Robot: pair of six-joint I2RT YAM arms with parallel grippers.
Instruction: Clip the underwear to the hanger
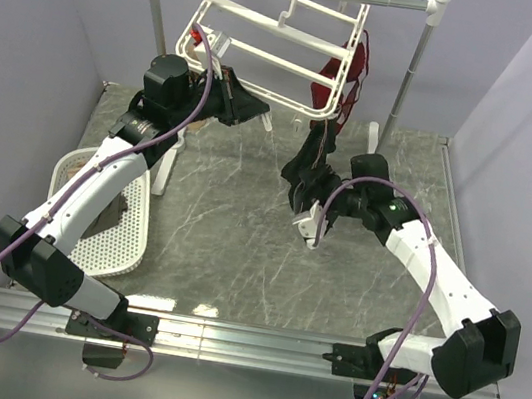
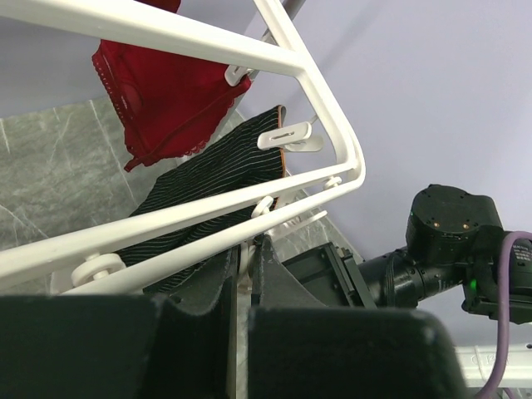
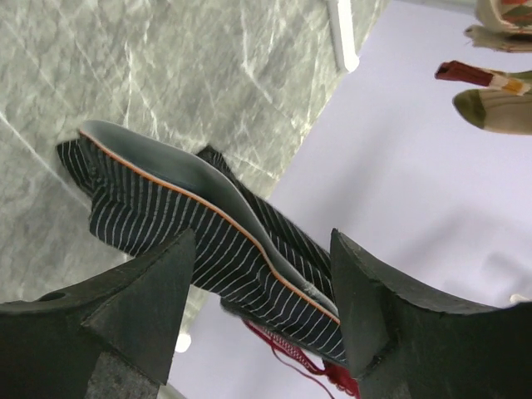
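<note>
Across the grey marbled surface (image 1: 240, 236): white two-post rail stand (image 1: 408, 70), the hanger (image 2: 166, 33) hung tilted from its rail. Left hand (image 2: 245, 249): raised to the hanger's lower bar, fingers nearly together with a thin slit between; they pinch something thin. Right hand (image 3: 262, 241): fingers well apart, gripping nothing, the underwear (image 3: 141, 220) just beyond the tips. Dark red bra (image 2: 166, 83): clipped to the hanger. The underwear: black, pinstriped, limp, hanging beneath the hanger's corner beside the bra, upper corner at a white clip (image 2: 287, 137).
</note>
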